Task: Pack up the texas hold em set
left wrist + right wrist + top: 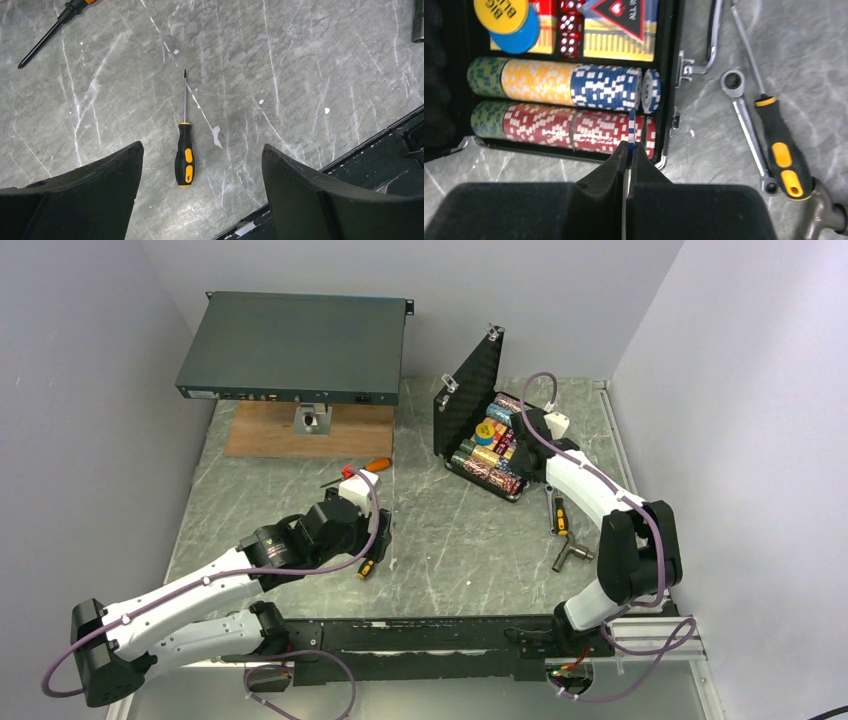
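Case (478,370) lies open; right tool (629,149) pinches a chip (631,127) edgewise to slot it in; left tool (200,147) gapes empty.

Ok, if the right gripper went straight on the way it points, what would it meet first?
Most likely the red chip row by the case near wall: the right gripper, shut on a blue-and-white chip, points it edge-on at that row. Depth is unclear.

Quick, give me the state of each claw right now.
Left claw: open, empty, above a screwdriver.
Right claw: shut on a blue-white chip, over the case.
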Motion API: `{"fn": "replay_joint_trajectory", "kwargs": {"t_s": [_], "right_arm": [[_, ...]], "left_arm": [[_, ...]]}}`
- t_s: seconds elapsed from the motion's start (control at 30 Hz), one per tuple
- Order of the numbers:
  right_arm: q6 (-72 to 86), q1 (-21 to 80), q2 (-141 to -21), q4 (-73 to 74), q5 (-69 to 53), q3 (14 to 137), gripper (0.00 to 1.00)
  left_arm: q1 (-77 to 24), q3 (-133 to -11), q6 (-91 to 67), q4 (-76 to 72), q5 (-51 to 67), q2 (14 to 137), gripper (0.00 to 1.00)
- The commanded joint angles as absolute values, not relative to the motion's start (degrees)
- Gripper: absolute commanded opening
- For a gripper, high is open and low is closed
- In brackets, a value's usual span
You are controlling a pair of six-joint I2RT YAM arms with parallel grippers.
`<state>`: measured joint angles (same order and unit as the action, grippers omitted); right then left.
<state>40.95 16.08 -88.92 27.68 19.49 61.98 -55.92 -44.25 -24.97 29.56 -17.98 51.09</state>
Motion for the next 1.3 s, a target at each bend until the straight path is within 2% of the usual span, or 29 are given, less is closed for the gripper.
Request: {"fn": "replay_joint_trajectory", "kwargs": {"t_s": [0.0,0.63,0.9,1.03,1.17,1.27], "right_arm": [[40.2,15.1,-90.3,30.4,25.8,66.0,0.00],[39.2,13.9,-97.6,27.3,21.6,69.2,0.00],[35.1,13.8,-97.3,24.1,18.4,69.1,0.34],[34.1,13.9,-94.8,23.7,17.4,68.1,0.55],[32.7,13.9,-91.7,22.9,14.8,66.8,0.63],[31.4,13.9,-89.4,21.4,10.6,66.9,0.76]], "left_arm": [[-55.7,-43.8,-25.6,27.1,-18.3,50.2,0.89],[-55.7,-43.9,-25.8,28.1,-18.7,51.3,0.89],[-55.7,-45.7,-26.1,29.9,-17.6,51.2,0.89],[-55.7,-47.2,-25.4,31.2,-16.1,50.5,0.89],[-55.7,-51.0,-23.2,32.7,-15.7,49.5,0.90],[-55.6,-56.4,-20.1,33.2,-15.8,49.2,0.90]]}}
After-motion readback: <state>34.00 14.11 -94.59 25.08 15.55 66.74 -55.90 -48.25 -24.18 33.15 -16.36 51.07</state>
